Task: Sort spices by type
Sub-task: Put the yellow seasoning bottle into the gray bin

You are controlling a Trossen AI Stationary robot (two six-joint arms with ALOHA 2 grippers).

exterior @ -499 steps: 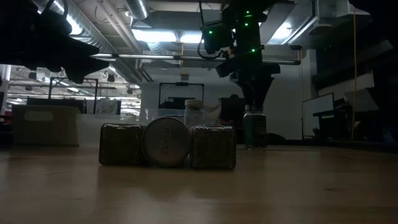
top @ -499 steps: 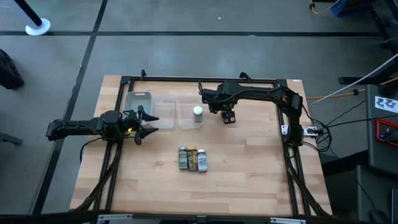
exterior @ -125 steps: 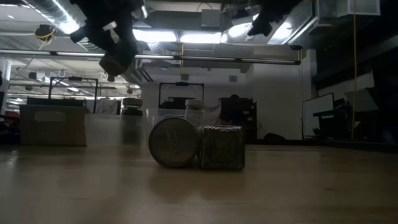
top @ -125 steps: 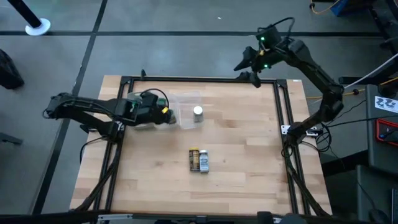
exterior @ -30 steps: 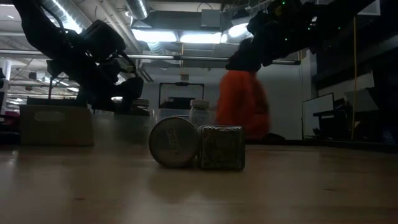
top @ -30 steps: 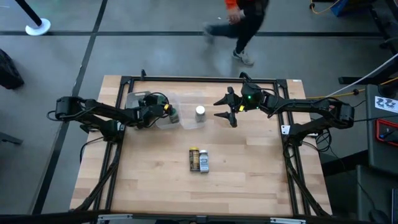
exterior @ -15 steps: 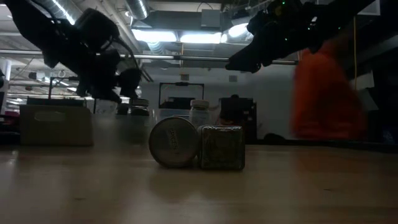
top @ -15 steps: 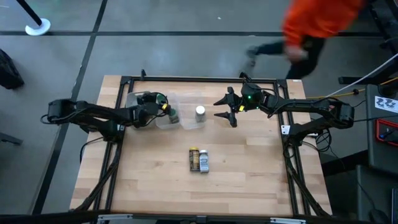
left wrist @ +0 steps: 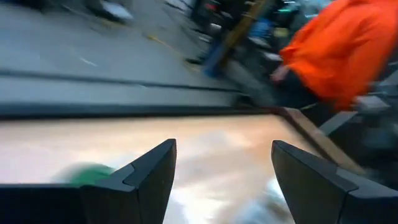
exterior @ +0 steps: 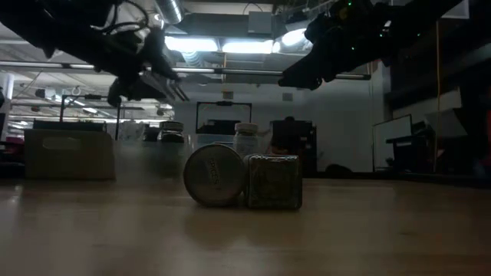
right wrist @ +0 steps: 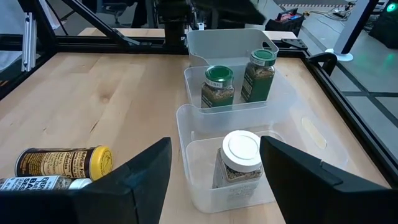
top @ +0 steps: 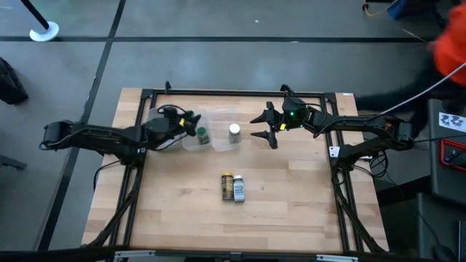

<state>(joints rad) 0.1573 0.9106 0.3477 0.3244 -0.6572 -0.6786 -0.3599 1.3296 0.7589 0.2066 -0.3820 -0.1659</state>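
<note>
Two green-lidded jars (right wrist: 218, 87) (right wrist: 260, 74) stand upright in the middle clear container (right wrist: 283, 93). A white-lidded jar (right wrist: 239, 158) stands in the container nearest my right gripper. A yellow-lidded jar (top: 226, 185) and a white-lidded jar (top: 237, 188) lie side by side on the table's middle. My left gripper (top: 191, 122) is open and empty, raised above the green jars' container; one green jar (top: 201, 133) shows beside it. My right gripper (top: 262, 131) is open and empty, hovering right of the white-lidded jar (top: 234, 132).
A third, grey container (top: 162, 118) sits at the far left under my left arm. A black frame (top: 218, 93) runs round the table. A person in orange (top: 451, 44) is beyond the table's far right corner. Bare wood lies near the front edge (top: 233, 225).
My left gripper has moved toward the table's far side. The green-lidded jar stays upright in its container. A person in orange has walked past the far edge toward the right.
</note>
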